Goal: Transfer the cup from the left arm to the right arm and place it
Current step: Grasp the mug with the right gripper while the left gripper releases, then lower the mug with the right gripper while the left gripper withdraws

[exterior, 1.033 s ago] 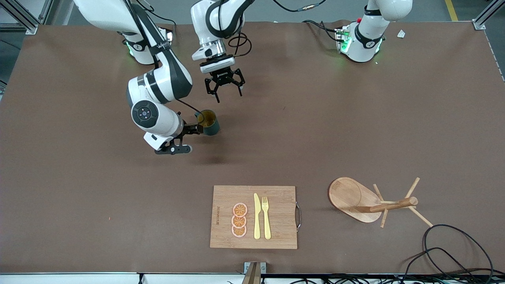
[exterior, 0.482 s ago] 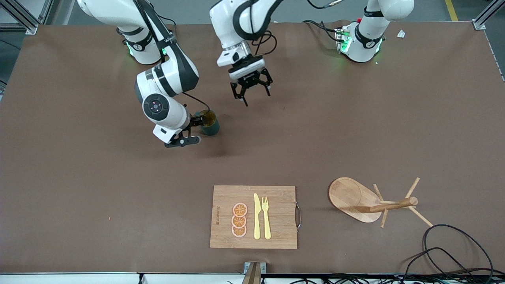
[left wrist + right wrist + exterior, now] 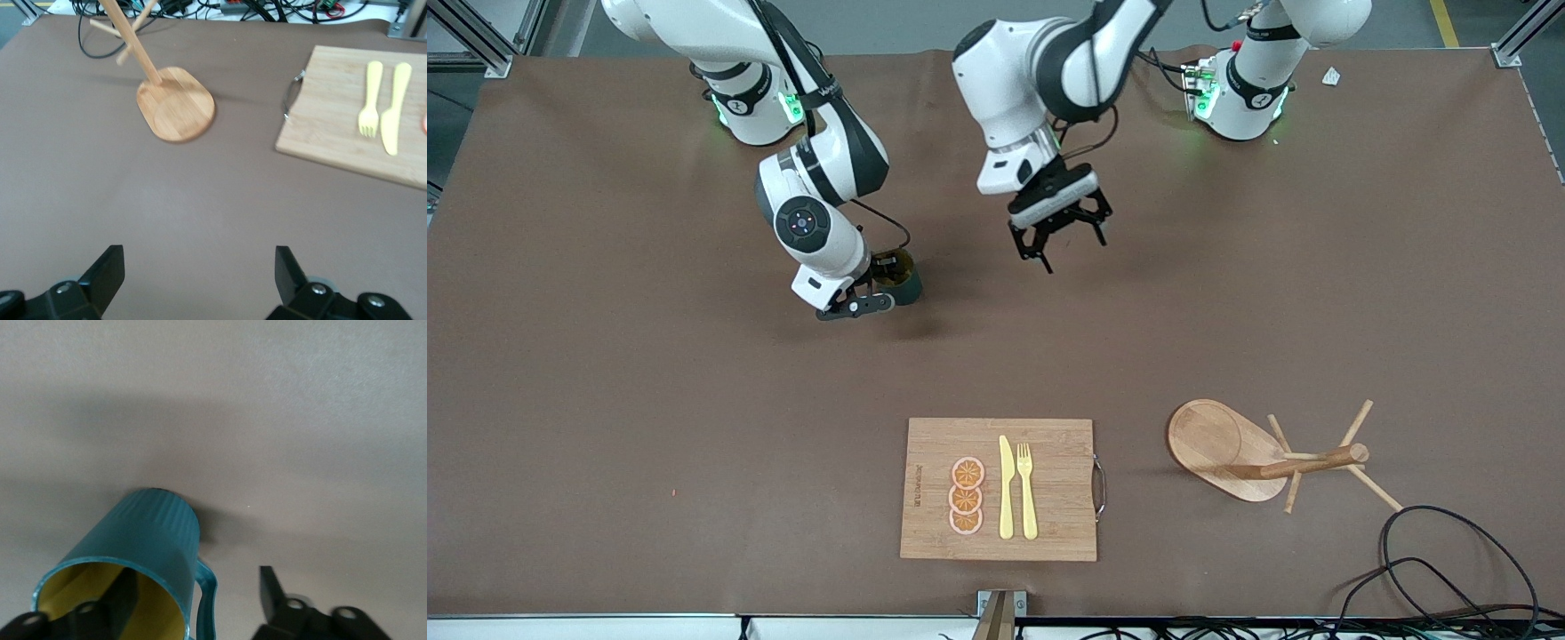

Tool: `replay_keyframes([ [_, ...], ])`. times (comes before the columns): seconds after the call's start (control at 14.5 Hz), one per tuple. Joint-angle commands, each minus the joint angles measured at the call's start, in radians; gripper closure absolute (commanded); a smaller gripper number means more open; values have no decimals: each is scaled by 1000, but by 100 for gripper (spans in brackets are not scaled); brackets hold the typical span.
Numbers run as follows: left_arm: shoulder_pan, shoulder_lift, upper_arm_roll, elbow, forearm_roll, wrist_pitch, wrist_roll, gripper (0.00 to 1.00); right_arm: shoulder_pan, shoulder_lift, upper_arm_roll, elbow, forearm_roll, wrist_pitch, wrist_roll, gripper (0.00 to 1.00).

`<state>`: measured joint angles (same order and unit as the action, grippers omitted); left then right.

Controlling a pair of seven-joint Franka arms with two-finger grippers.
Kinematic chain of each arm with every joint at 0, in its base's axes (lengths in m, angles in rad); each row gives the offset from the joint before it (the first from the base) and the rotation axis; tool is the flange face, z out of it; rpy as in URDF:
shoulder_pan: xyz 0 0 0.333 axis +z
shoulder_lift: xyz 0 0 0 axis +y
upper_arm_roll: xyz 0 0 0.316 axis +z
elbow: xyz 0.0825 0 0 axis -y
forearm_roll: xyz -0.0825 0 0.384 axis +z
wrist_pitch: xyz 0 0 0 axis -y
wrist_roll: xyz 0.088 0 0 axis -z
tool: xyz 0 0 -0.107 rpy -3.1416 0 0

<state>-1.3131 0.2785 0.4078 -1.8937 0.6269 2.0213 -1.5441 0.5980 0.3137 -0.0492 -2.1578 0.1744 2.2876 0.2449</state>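
Note:
The dark teal cup (image 3: 903, 277) with its yellow inside stands on the brown table, toward the right arm's end. My right gripper (image 3: 874, 292) is at the cup, open. In the right wrist view one finger (image 3: 127, 593) reaches inside the cup (image 3: 153, 527) and the other finger (image 3: 270, 587) stands outside the handle, with a gap between them. The right gripper (image 3: 199, 593) thus straddles the cup's wall and handle. My left gripper (image 3: 1058, 242) hangs open and empty over bare table, beside the cup toward the left arm's end; the left gripper (image 3: 200, 273) has nothing between its fingers.
A wooden cutting board (image 3: 1049, 462) with orange slices, a yellow knife and a fork lies near the front camera. A wooden mug tree (image 3: 1227, 444) stands upright toward the left arm's end, with black cables (image 3: 1449, 551) by the table's corner.
The left gripper has drawn away from the cup toward the left arm's end. The right gripper has slid in onto the cup and its fingers have narrowed. The cup has stayed in place.

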Motion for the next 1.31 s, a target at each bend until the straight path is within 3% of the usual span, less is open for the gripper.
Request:
replay_keyframes([
  [0.0,81,-90,-12,-18,-9,-12,161,1,5,-44,-6,-37,13,12,-9,85],
  [0.07,113,-120,-11,-18,-25,-12,232,1,5,-47,-6,-37,13,12,-6,96],
  [0.14,151,-157,-11,-16,-64,-12,313,1,5,-48,-6,-37,13,12,-9,99],
  [0.34,257,-238,-11,-4,-133,-18,565,1,2,-64,-8,-36,11,-5,-13,100],
  [0.55,353,-258,-12,68,-220,-131,830,1,-24,-85,-32,-27,-4,-45,-102,100],
  [0.69,428,-259,-12,152,-297,-232,996,1,-75,-91,-44,-25,-18,-48,-214,100],
  [0.96,564,-259,-14,264,-410,-320,1179,0,-225,-88,-43,-14,-171,-48,-381,100],
  [1.24,670,-259,-17,366,-477,-433,1310,0,-435,-70,-43,36,-184,-42,-764,100],
])
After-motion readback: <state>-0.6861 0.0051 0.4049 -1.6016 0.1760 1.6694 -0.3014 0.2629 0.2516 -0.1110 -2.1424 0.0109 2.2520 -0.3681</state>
